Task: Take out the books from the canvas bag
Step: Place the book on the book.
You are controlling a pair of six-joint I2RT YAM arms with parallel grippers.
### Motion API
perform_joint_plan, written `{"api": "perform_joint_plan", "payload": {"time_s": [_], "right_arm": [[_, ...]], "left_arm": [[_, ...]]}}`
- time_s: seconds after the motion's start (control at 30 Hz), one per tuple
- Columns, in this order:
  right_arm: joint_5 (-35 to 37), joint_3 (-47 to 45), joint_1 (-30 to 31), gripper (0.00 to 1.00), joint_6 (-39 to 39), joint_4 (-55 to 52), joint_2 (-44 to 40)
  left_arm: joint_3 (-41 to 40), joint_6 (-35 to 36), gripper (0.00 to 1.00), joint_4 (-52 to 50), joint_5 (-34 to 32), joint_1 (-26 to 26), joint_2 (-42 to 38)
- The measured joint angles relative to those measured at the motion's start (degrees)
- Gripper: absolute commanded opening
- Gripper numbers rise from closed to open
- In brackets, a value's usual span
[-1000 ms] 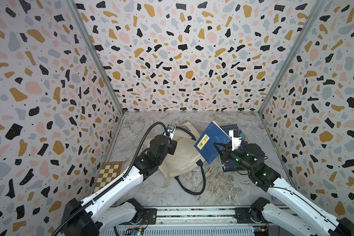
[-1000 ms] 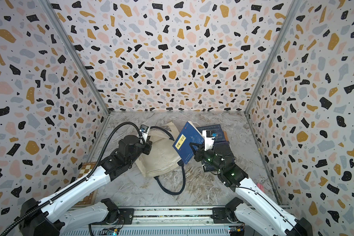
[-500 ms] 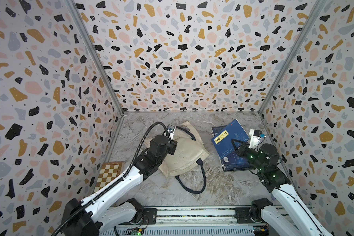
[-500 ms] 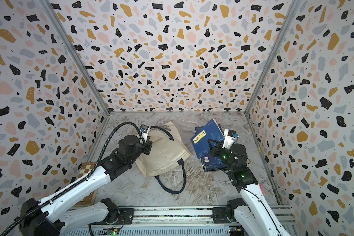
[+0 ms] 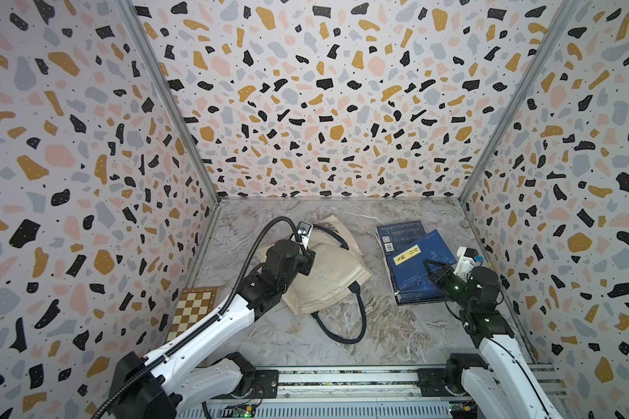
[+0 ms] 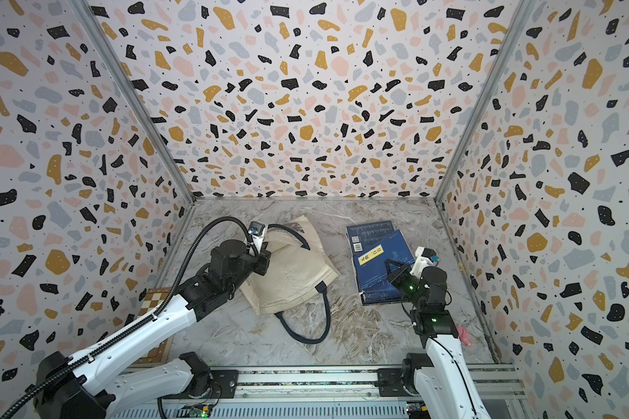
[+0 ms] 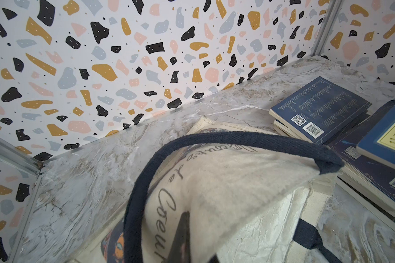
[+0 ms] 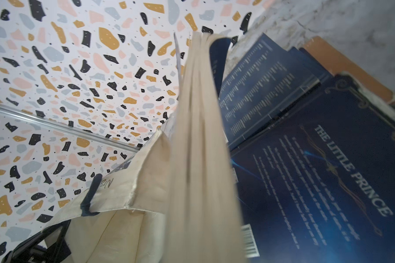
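The cream canvas bag (image 5: pixel 333 279) lies slumped on the worktop (image 5: pixel 287 337); beside it, apart, the navy books (image 5: pixel 409 281) lie stacked askew.

In both top views the left arm (image 5: pixel 211 323) covers part of the chessboard box (image 5: pixel 197 306), and the tips of the left pincer (image 5: pixel 307 260) are hidden against the canvas bag (image 5: pixel 335 275). In the right wrist view the page edges of the yellow-labelled book (image 8: pixel 198 159) blur near the lens. The lower books (image 5: pixel 400 232) lie mostly covered.
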Motion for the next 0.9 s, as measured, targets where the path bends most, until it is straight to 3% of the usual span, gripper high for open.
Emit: {"api": "perform_joint_plan", "payload": {"time_s": [0.7, 0.9], "right_arm": [[2.16, -11.67, -3.43, 0.00, 15.78, 10.69, 5.05], [3.06, -11.58, -3.61, 0.00, 17.11, 12.96, 7.89]], "left_arm": [[0.00, -0.22, 0.00, 0.00, 0.09, 0.00, 0.00], [0.04, -0.22, 0.00, -0.02, 0.13, 0.00, 0.00]]}}
